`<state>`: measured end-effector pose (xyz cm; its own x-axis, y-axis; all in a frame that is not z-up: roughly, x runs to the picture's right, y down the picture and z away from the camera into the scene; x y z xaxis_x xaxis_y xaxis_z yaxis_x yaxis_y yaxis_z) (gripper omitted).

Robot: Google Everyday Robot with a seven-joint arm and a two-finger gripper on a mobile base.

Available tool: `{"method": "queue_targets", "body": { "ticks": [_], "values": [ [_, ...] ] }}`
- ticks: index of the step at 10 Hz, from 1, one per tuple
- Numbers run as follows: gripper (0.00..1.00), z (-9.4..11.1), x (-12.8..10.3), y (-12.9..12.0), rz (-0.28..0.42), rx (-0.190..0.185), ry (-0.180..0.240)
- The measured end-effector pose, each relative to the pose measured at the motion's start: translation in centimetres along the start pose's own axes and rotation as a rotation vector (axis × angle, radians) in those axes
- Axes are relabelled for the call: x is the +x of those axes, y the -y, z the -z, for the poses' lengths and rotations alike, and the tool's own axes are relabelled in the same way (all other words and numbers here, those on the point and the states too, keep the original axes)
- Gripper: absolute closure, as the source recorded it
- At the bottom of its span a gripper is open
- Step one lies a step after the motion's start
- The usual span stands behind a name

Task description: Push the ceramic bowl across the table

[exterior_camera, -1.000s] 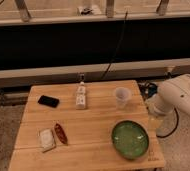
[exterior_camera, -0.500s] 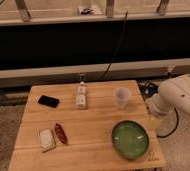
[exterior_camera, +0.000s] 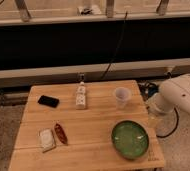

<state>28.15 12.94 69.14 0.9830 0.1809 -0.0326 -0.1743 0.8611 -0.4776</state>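
The ceramic bowl (exterior_camera: 130, 139) is big, round and green. It sits on the table (exterior_camera: 95, 120) near the front right corner, close to the right edge. The robot's white arm (exterior_camera: 180, 97) comes in from the right side. Its gripper (exterior_camera: 155, 116) hangs high just beside the right edge of the table, a bit behind the bowl and not touching it. I cannot tell if the gripper is open or closed. A small see-through cup (exterior_camera: 121, 96) stands near the back right corner. A white bottle (exterior_camera: 80, 97) lies near the middle of the back edge. A black phone (exterior_camera: 48, 101) lies near the back left corner. A white packet (exterior_camera: 46, 139) and a small red-brown thing (exterior_camera: 61, 133) lie side by side near the front left corner.
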Motion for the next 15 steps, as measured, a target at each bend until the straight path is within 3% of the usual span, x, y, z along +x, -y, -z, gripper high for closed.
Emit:
{"method": "queue_targets", "body": {
  "ticks": [2,3,8,9,13,15],
  "values": [
    [0.36,0.1,0.0,0.1,-0.006,0.004,0.003],
    [0.39,0.1,0.2,0.0,-0.01,0.004,0.004],
    [0.89,0.2,1.3,-0.9,-0.025,0.014,0.006],
    [0.94,0.2,1.4,-1.0,-0.029,0.013,0.005],
    [0.96,-0.9,3.9,-2.6,-0.075,-0.023,0.011],
    [0.96,-1.9,4.1,-3.5,-0.092,-0.049,0.022]
  ]
}}
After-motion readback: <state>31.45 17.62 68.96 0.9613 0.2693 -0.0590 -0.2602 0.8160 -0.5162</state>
